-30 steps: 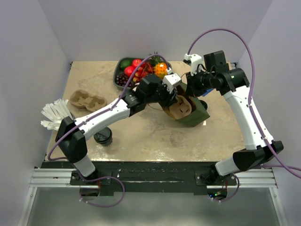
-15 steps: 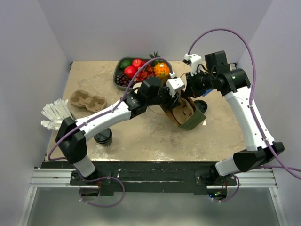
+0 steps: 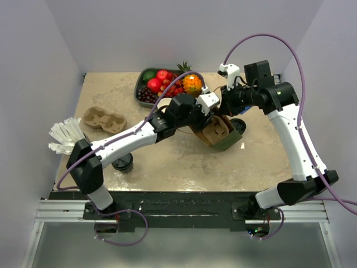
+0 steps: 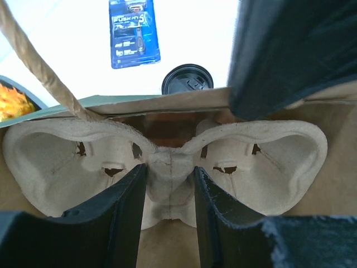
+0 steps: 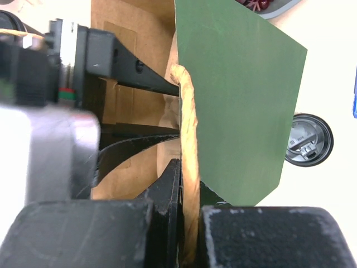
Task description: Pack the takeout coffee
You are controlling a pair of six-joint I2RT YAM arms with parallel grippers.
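Coffee not yet packed
Left end effector (image 4: 169, 195) clamps the cup carrier (image 4: 268, 162) inside the bag (image 5: 240, 100) (right end effector (image 5: 189, 223) pinches its handle (image 5: 187, 123)); takeout coffee (image 3: 122, 162) waits on the table (image 3: 178, 162).

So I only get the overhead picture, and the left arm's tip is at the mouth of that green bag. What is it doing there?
Observer: The left jaws are clamped on the middle rib of a cardboard cup carrier, between its two empty wells.
Operator: And the right arm, is it just resting on the bag?
Observer: No, the right jaws are shut on the twisted paper handle of the green bag.
Operator: Is there anything behind the bag that I can't see?
Observer: A blue razor pack lies flat just beyond it.
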